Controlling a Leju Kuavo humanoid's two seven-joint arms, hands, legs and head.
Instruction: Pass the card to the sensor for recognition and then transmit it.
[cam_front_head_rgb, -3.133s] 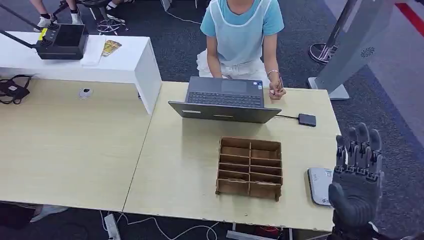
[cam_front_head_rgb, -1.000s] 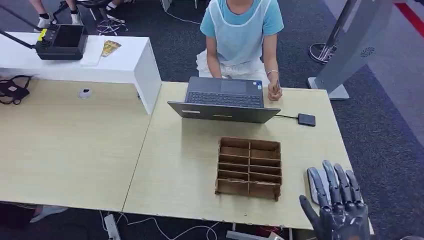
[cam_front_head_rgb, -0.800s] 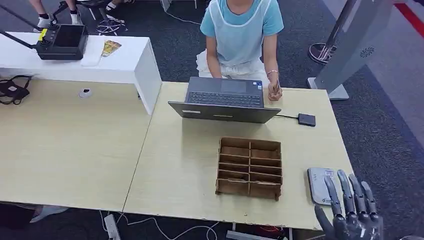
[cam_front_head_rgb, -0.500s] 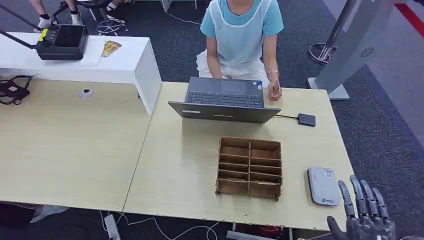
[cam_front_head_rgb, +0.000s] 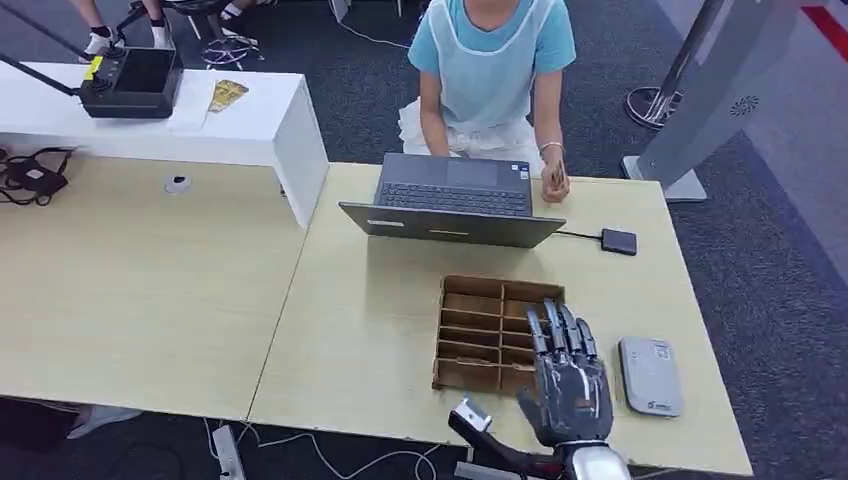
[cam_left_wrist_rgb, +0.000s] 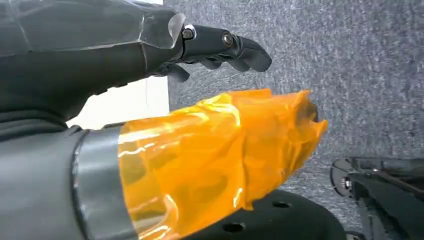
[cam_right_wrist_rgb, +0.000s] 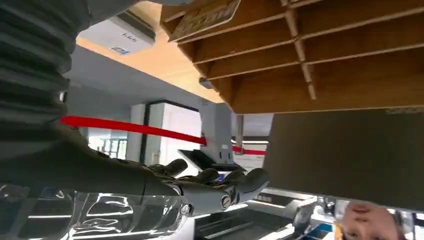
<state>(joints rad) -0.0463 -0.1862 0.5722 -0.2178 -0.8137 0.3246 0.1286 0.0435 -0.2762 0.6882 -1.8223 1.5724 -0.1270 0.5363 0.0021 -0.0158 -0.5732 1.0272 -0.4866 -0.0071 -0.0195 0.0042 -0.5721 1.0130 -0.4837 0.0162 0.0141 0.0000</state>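
My right hand (cam_front_head_rgb: 567, 385) just swung in from the tabletop's right edge over the rack (cam_front_head_rgb: 500, 333), fingers spread, holding nothing, so card pickup's next I guess.

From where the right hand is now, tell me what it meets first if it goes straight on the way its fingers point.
Likely the brown wooden compartment tray: the right hand hovers at its near right corner, fingers pointing over it toward the grey laptop. Its height above the tray is unclear.
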